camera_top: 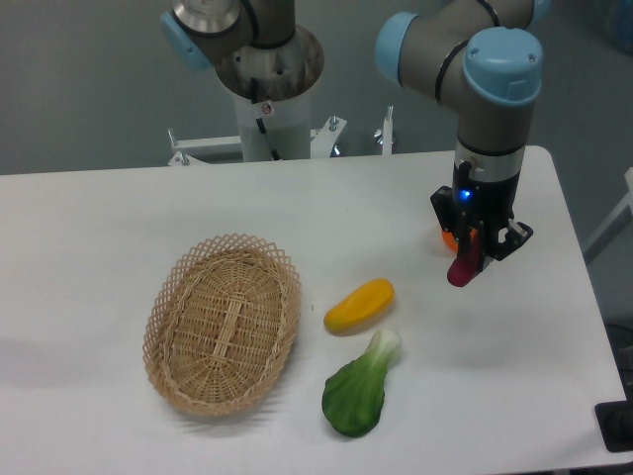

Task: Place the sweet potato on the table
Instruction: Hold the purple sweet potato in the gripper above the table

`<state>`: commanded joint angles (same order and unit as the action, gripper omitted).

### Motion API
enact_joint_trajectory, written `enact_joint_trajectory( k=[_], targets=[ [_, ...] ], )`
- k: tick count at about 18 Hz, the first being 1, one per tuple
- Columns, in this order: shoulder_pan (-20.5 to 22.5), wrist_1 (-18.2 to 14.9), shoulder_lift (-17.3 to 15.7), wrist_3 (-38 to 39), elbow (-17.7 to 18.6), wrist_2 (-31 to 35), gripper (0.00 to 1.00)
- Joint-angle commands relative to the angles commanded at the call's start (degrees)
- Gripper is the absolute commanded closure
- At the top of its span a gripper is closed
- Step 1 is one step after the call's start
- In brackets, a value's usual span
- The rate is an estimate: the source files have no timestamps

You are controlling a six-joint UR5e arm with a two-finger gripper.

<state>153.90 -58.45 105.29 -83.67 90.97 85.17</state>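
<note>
- A white table (119,218) with rounded corners fills most of the view, seen from its front edge looking toward the back.
- Closest to the front edge, a little right of centre, lies a green bok choy (358,389), its pale stem end pointing toward the back right.
- Left of it, toward the front left, sits an oval wicker basket (224,323) with a scalloped rim.
- Just behind the bok choy, near the middle of the tabletop, lies a yellow-orange oblong vegetable (359,305), tilted up to the right and close to the bok choy's stem.
- Farther back, toward the right edge, the gripper (469,263) hangs from the arm and points down, its fingers closed around the sweet potato (462,269).
- The sweet potato is reddish-purple and held roughly upright; its lower tip sticks out below the fingers, and whether that tip touches the tabletop cannot be told.
- Just behind the gripper, a small part of a round orange fruit (448,238) shows, mostly hidden.
- Beyond the back edge stands the arm's white mounting post (267,124).
</note>
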Motion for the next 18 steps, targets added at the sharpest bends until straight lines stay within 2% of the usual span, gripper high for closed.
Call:
enact_joint_trajectory(
  k=[4, 12, 13, 17, 18],
  targets=[
    [0.00, 0.00, 0.09, 0.00, -0.18, 0.09, 0.86],
    [0.00, 1.05, 0.35, -0.62, 1.75, 0.26, 0.86],
    [0.09, 2.10, 0.61, -0.62, 2.28, 0.26, 0.86],
    [0.00, 10.53, 1.58, -0.70, 7.11, 0.61, 0.86],
    [0.00, 11.68, 2.19, -0.70, 7.73, 0.79, 0.86]
  ],
)
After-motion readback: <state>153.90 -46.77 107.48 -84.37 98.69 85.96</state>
